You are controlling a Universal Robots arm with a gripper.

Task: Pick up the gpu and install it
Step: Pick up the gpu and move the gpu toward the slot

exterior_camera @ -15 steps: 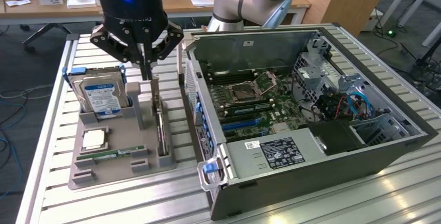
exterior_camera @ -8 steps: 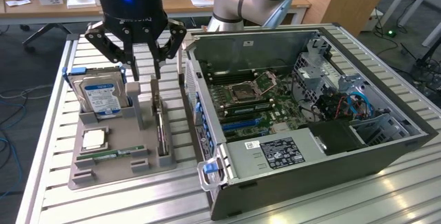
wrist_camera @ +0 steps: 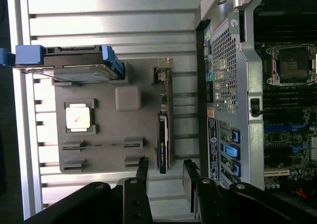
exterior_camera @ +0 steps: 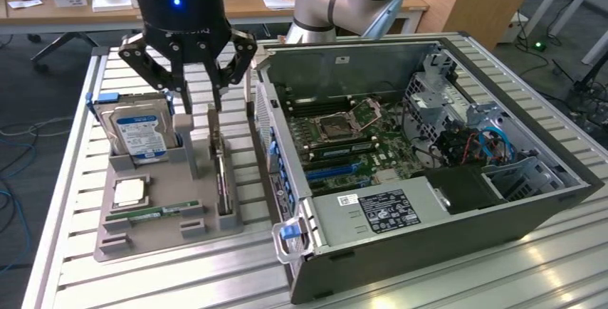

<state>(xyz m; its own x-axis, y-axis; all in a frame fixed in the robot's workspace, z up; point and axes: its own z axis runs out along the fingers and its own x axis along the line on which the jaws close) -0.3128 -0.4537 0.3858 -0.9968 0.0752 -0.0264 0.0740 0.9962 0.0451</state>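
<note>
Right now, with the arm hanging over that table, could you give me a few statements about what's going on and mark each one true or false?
1. The gripper is open and holds nothing. True.
2. The gpu is already fitted inside the computer case. False: it stands on edge in a slot of the gray holder beside the case, just below the gripper.
3. The hard drive with the blue label stands upright in the same holder. True.
4. The computer case is closed up. False: it lies open and its motherboard is in plain sight.
</note>
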